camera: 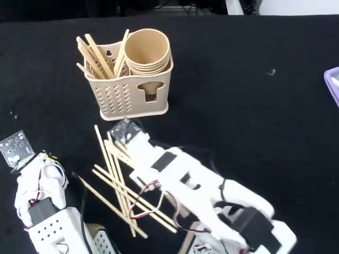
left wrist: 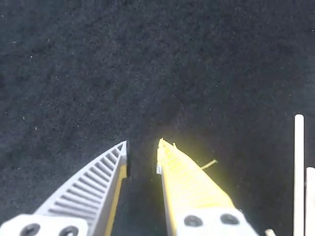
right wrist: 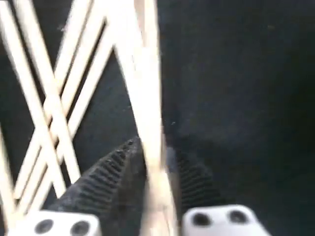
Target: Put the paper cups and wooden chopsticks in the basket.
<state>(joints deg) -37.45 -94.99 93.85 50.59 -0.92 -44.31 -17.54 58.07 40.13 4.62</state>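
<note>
Left pincer [left wrist: 142,147] sits over the black desk [left wrist: 74,73], fingers slightly apart, nothing between. Loose chopsticks [camera: 119,182] lie crossed on the desk in front of the basket [camera: 127,98]. Basket holds upright chopsticks [camera: 95,55] and stacked paper cups [camera: 148,50]. Right pincer [right wrist: 151,147] is clamped on held chopsticks [right wrist: 147,98], count unclear, at the loose pile.

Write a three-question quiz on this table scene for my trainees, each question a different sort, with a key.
1. True or false: the paper cups are stacked inside the basket.
2. What does the right tool grip? A a cup; B a chopstick; C nothing.
3. Fill in: the loose chopsticks lie on the ____.
Key: 1 true; 2 B; 3 table.
</note>
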